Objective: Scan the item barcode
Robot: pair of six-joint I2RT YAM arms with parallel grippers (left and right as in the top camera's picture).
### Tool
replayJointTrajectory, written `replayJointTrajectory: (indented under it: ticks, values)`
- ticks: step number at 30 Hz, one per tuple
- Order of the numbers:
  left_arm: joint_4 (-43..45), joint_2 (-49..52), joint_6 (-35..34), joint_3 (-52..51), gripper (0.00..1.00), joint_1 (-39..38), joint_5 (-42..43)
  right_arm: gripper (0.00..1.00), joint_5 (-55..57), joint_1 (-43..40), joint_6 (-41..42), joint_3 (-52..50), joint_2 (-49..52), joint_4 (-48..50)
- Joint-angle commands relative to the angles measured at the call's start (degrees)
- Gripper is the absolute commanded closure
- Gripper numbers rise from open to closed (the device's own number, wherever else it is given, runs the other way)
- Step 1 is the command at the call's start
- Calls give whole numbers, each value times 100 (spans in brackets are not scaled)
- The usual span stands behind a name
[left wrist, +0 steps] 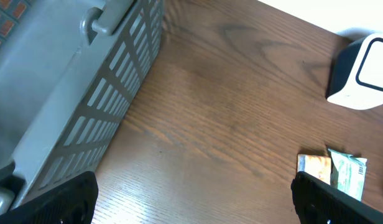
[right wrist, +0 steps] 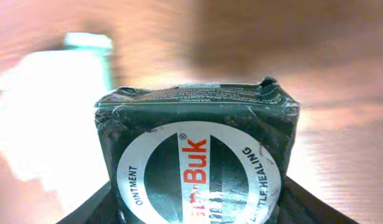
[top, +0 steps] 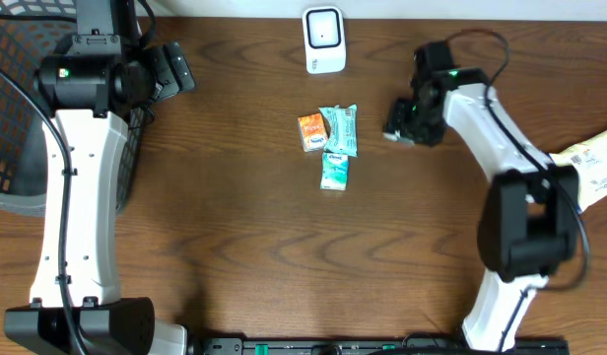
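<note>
Right hand (top: 400, 122): clenched on the ointment box (right wrist: 194, 143), well right of the scanner (top: 323, 40)
Left hand (top: 173, 69): released, empty, beside the basket (top: 18, 99)
Barcode: not visible
Method: turn the barcode face squarely to the scanner window and hold it steady

The dark green ointment box (right wrist: 198, 162) is clamped between the fingers of the right tool (top: 396, 125), with its end face turned toward the wrist camera. That face carries a round white label with a dark centre, red letters reading "Buk", and "OINTMENT" and "LITTLE HEALING" around the rim; the top face has fine white print, scuffed edges and one dented corner. The white scanner (top: 324, 39) stands upright at the far middle of the surface, showing a dark-outlined rounded window, well apart from the box.
</note>
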Motion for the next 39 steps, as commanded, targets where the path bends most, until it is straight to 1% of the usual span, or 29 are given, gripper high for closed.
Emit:
replayJointTrajectory:
  ticks: [1, 5, 10, 14, 18, 26, 28, 30, 32, 36, 37, 39]
  values:
    - [-15, 2, -9, 17, 2, -7, -94, 46, -1696, -92, -960, 26, -660, 186]
    - [-15, 2, -9, 17, 2, -7, -94, 46, -3126, -179, -1224, 26, -929, 450]
    - [-15, 2, -9, 17, 2, -7, -94, 47, -5066, -350, -1394, 22, -916, 754]
    - [-15, 2, -9, 17, 2, -7, -94, 46, -6041, -409, -1613, 22, -916, 903]
    - [-15, 2, -9, 17, 2, -4, -94, 46, -6588, -409, -1882, 22, -916, 944]
    - [-15, 2, -9, 17, 2, -7, -94, 45, -6601, -409, -1974, 22, -916, 946]
    - [-15, 2, -9, 17, 2, -4, -94, 46, -6492, -409, -2028, 22, -916, 944]
    - [-15, 2, -9, 17, 2, -4, -94, 46, -6081, -409, -2028, 22, -916, 940]
    - [-15, 2, -9, 17, 2, -4, -94, 45, -5278, -404, -2031, 17, -916, 876]
    - [-15, 2, -9, 17, 2, -4, -94, 45, -2999, -289, -2031, -72, -903, 535]
    - [-15, 2, -9, 17, 2, -7, -94, 45, -2415, -234, -2083, -142, -903, 435]
    - [-15, 2, -9, 17, 2, -7, -94, 45, -1611, -131, -2424, -367, -903, 306]
